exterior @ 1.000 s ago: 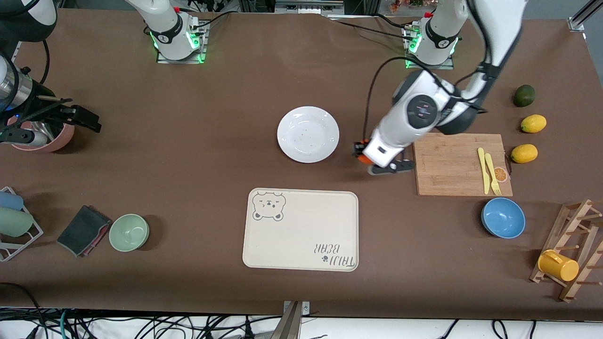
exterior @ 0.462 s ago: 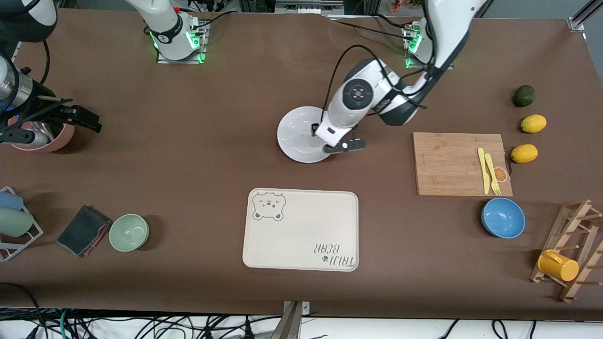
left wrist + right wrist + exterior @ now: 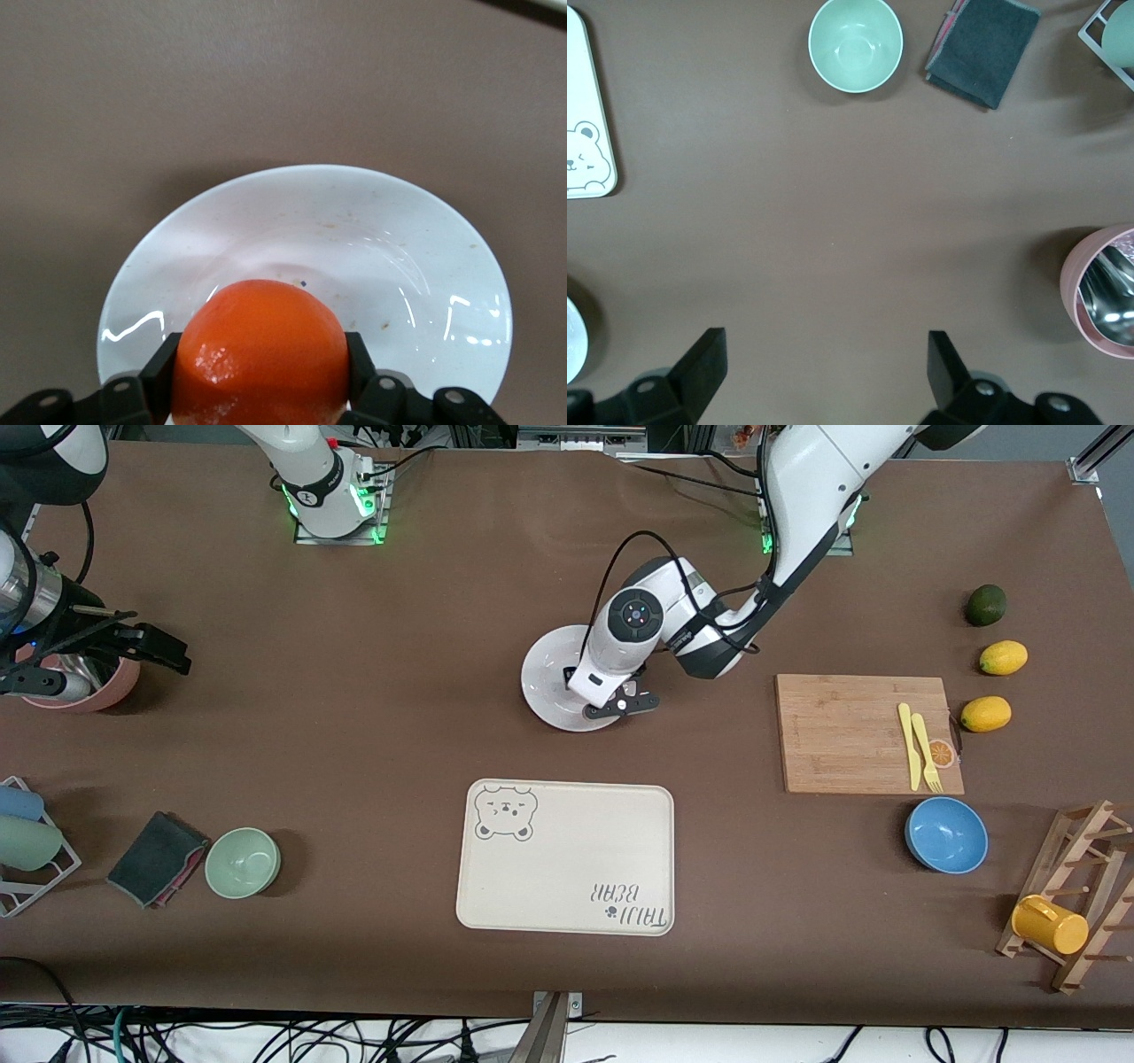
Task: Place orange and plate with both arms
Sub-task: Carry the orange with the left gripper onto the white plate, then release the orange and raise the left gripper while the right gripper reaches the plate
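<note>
Orange (image 3: 259, 354) in the left gripper (image 3: 259, 390) over the plate (image 3: 425, 257), tray (image 3: 567, 859) nearer

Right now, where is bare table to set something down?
Bare cloth between the white plate, pink cup and green bowl. Crowded: left gripper holds the orange over the plate; right gripper waits.

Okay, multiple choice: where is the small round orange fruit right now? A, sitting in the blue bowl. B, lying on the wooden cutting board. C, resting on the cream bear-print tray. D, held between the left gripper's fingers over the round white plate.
D: the left wrist view shows the small round orange fruit clamped between the left gripper's black fingers, with the round white plate right beneath it.
</note>
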Controlling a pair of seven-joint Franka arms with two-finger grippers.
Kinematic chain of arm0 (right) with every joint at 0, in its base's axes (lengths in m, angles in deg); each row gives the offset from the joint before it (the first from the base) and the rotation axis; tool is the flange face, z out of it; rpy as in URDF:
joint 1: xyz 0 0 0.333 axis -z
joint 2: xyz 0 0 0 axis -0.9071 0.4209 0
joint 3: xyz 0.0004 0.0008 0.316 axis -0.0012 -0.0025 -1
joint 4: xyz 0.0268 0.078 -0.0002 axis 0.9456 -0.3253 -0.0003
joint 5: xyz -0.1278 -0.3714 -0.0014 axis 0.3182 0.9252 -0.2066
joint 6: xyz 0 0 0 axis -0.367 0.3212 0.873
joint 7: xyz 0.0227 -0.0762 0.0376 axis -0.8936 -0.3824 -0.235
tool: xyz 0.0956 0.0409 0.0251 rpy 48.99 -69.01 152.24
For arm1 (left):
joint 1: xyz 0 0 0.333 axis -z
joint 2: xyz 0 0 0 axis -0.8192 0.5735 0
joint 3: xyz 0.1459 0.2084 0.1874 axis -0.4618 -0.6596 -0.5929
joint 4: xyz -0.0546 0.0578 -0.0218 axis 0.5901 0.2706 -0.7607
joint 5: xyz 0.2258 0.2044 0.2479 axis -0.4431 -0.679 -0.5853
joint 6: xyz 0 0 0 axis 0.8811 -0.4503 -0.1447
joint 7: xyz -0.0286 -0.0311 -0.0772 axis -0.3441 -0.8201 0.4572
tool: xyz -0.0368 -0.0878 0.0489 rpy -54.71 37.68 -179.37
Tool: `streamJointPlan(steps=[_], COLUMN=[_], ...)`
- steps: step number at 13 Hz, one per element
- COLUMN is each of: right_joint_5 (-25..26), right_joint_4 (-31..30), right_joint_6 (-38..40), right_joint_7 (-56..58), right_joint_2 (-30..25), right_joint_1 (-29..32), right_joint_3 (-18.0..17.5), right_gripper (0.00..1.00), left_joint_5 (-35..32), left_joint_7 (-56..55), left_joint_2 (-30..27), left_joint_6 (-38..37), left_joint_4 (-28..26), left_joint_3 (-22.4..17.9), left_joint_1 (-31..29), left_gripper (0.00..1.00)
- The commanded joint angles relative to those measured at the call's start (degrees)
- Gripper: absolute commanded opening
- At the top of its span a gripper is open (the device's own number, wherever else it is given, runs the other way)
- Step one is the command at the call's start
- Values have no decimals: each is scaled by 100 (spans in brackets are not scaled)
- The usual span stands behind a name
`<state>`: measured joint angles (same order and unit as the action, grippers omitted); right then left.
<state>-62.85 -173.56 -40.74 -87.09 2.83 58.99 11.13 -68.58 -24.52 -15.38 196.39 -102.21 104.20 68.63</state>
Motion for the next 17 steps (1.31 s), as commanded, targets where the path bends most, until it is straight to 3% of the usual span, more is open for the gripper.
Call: streamJointPlan(steps=[1, 2, 3, 7, 10, 12, 15, 17], right_joint_5=[-99, -230, -327, -389, -1352, -1540, -2189, -2847], right_joint_4=[-13, -21, -21, -30, -56, -65, -336, -853], right_joint_6=[30, 39, 39, 188, 539, 531, 207, -196], right_joint_7=[43, 43, 52, 52, 52, 43, 209, 735], right_joint_2=[18, 53, 62, 167, 518, 746, 940, 1020], right_joint_1=[15, 23, 15, -29, -91, -178, -187, -187], right_joint_3=[-21, -21, -30, -73, -135, -292, -548, -592], right_gripper=[100, 100, 100, 100, 100, 100, 100, 100], left_joint_5=[-196, -196, -204, -204, -204, -204, -178, -195], left_joint_7=[-145, -154, -172, -224, -163, -137, 431, 1074], left_joint_2=[147, 138, 138, 85, -291, -660, -1127, -1233], left_joint_6=[-24, -24, -24, -112, -549, -788, -1278, -1867], left_joint_4=[230, 230, 221, 230, 265, 265, 379, 755], left_joint_3=[-128, -137, -137, -137, -119, -102, -84, -84], left_joint_1=[227, 245, 237, 210, -122, -474, -1124, -1510], left_gripper=[45, 89, 100, 100, 100, 100, 100, 100])
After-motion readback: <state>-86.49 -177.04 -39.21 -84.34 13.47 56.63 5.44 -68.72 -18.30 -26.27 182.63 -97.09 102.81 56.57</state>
